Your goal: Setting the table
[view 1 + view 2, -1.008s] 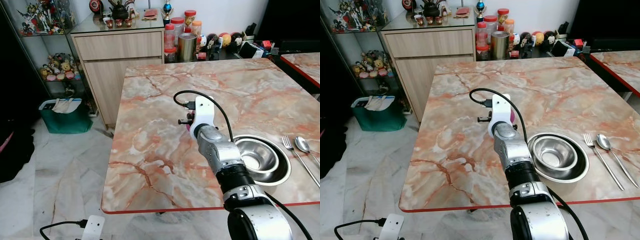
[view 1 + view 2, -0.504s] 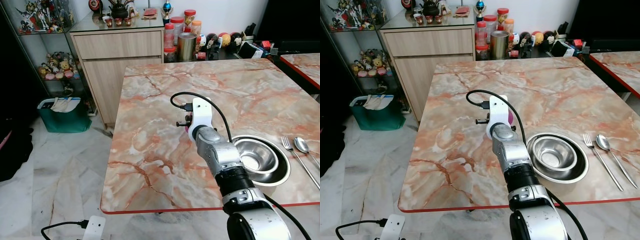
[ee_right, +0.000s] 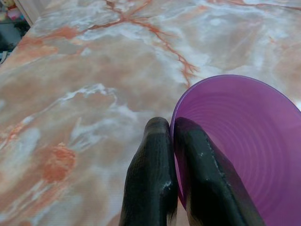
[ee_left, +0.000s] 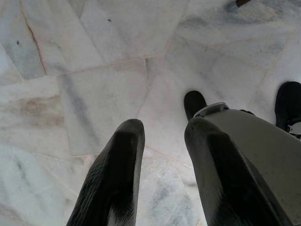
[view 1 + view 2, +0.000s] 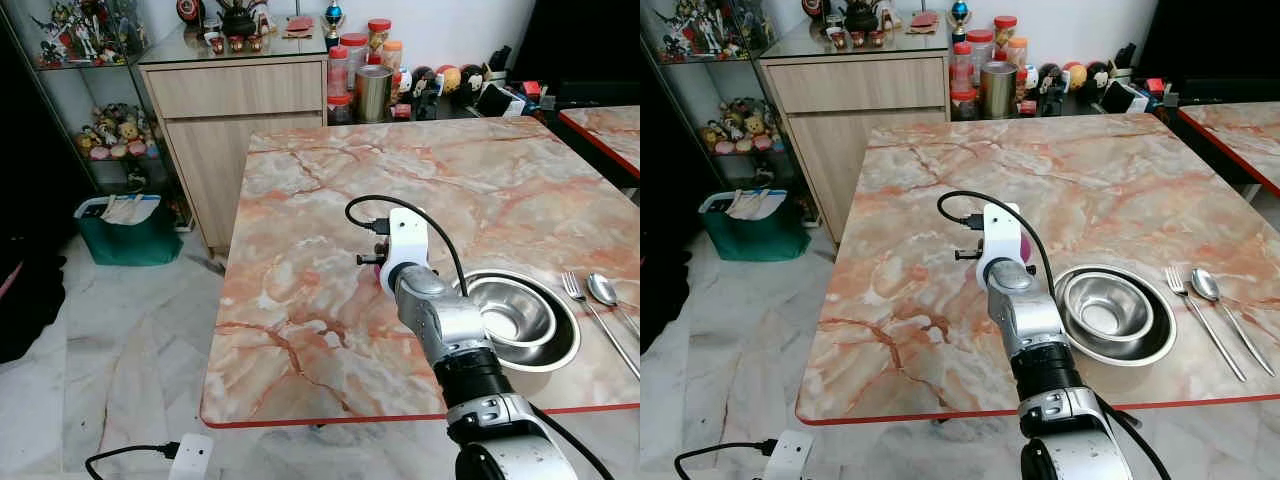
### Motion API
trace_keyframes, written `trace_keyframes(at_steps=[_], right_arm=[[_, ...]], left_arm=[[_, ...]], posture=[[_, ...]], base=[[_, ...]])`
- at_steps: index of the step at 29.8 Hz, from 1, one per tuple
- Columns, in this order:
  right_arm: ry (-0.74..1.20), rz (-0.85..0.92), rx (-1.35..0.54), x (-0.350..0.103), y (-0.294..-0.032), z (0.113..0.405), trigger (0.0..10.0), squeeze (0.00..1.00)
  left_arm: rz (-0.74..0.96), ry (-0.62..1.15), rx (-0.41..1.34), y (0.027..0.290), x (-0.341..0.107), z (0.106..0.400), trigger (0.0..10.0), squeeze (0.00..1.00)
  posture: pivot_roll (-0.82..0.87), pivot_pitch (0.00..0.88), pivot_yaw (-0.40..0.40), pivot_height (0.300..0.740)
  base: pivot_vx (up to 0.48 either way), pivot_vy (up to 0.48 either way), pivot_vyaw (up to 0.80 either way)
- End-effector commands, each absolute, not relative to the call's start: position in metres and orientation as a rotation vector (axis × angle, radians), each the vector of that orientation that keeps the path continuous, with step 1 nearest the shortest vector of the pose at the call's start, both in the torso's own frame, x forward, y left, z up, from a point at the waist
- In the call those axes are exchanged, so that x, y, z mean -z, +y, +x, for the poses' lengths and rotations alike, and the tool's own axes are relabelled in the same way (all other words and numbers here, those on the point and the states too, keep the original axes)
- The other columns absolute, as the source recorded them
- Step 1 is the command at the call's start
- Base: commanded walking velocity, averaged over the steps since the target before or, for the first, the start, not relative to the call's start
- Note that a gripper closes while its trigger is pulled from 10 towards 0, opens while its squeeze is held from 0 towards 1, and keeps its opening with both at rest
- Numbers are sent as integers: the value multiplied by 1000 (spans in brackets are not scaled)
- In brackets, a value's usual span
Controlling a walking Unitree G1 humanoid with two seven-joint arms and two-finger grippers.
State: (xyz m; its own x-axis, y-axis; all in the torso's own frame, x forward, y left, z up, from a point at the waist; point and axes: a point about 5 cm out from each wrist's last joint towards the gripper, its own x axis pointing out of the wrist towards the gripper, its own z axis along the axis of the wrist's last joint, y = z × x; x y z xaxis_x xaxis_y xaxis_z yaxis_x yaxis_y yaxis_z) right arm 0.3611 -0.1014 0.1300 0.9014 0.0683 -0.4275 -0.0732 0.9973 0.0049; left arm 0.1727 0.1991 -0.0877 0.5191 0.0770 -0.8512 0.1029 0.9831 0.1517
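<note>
R gripper [image 3: 171, 141] clamped on purple cup [image 3: 235, 155] rim, over table [image 5: 300, 300] beside bowl [image 5: 515, 318]. Next: lower, release. L fingers [image 4: 117, 179] apart, idle.

Your right arm [image 5: 440, 320] reaches toward twelve o'clock, right gripper [image 3: 170, 134] pinched on a purple rim; your left gripper [image 4: 162, 141] hangs parted.
</note>
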Motion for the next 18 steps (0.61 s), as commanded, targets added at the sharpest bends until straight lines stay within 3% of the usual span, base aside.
trace_keyframes(at_steps=[1, 18], right_arm=[[418, -10, -84, -137, -98, 361, 10000, 0], [434, -4, -99, -132, -94, 357, 10000, 0]], left_arm=[[190, 1036, 14, 200, 89, 171, 10000, 0], [187, 1039, 13, 200, 89, 170, 10000, 0]], posture=[[-30, 10, 12, 736], [-30, 15, 10, 736]], base=[[0, 0, 0], [0, 0, 0]])
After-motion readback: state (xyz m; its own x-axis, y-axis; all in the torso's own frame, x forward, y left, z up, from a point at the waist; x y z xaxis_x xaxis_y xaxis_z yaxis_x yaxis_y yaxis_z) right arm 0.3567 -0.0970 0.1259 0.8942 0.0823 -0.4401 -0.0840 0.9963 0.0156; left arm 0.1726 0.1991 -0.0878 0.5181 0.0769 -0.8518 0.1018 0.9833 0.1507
